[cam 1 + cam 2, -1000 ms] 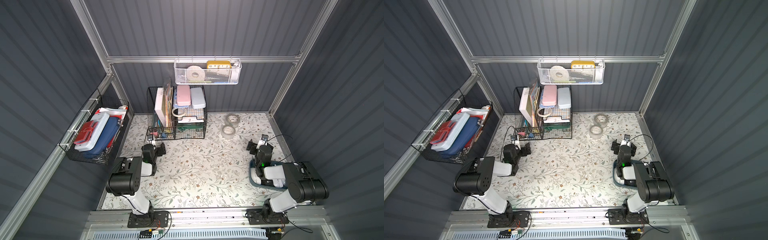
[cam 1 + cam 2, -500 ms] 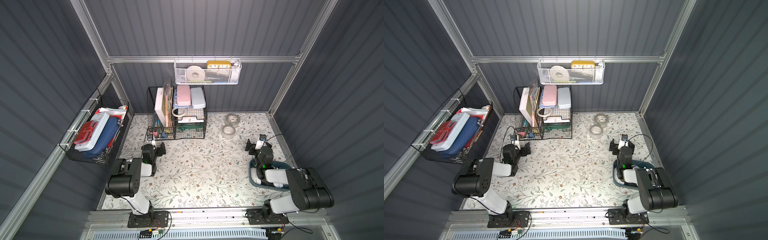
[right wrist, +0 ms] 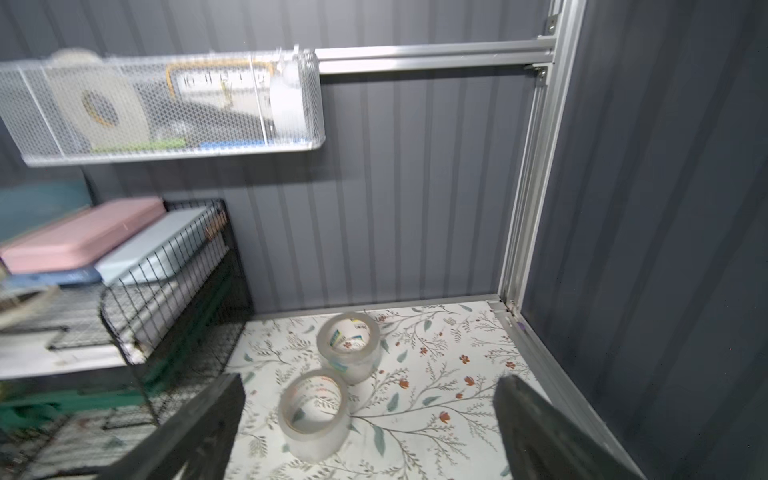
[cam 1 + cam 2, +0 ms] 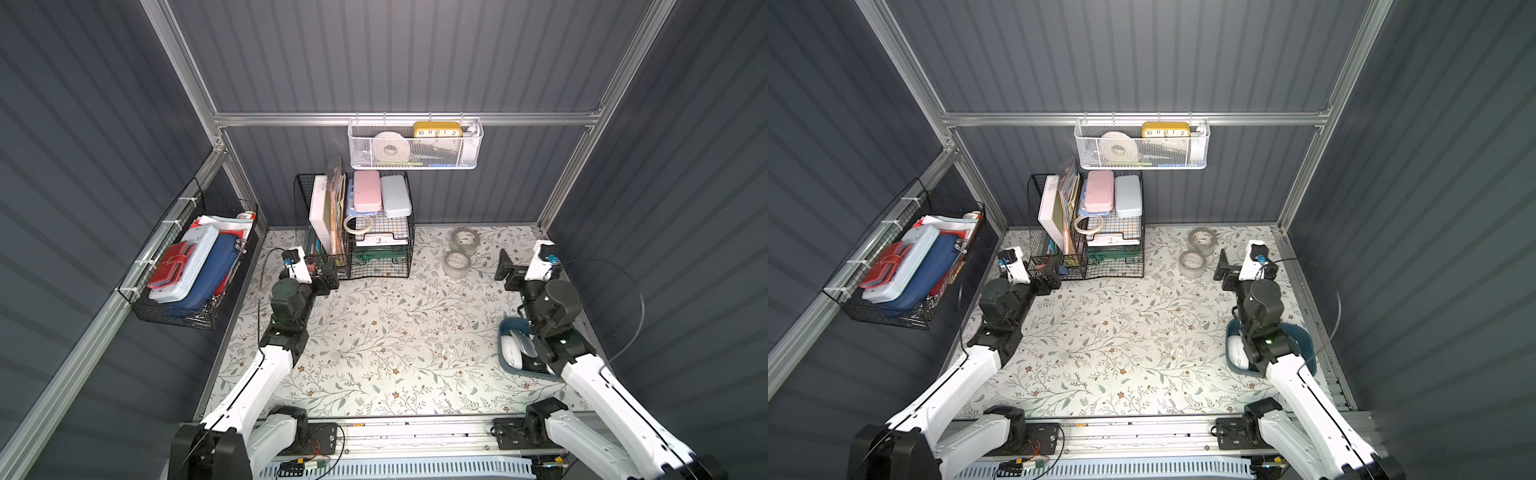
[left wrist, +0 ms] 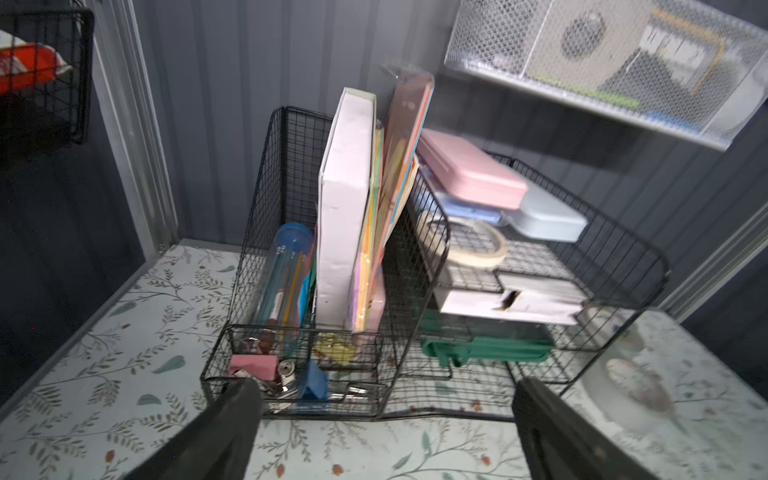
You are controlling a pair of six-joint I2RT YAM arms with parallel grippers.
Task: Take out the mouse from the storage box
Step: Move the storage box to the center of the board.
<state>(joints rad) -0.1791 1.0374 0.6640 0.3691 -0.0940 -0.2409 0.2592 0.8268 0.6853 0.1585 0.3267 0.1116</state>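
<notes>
Mouse (image 4: 510, 351) lies in storage box (image 4: 528, 372), apart from right pincer (image 4: 524, 272).

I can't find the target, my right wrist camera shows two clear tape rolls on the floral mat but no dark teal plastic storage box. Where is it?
Observer: The shallow dark teal plastic storage box sits nearer the robot's base than the right gripper, partly under that arm.
Operator: Any mouse inside?
Observer: Yes, a white oval mouse shows at its uncovered side.
Operator: Left arm blocking?
Observer: No, the open left gripper is by the black wire desk organiser.
</notes>
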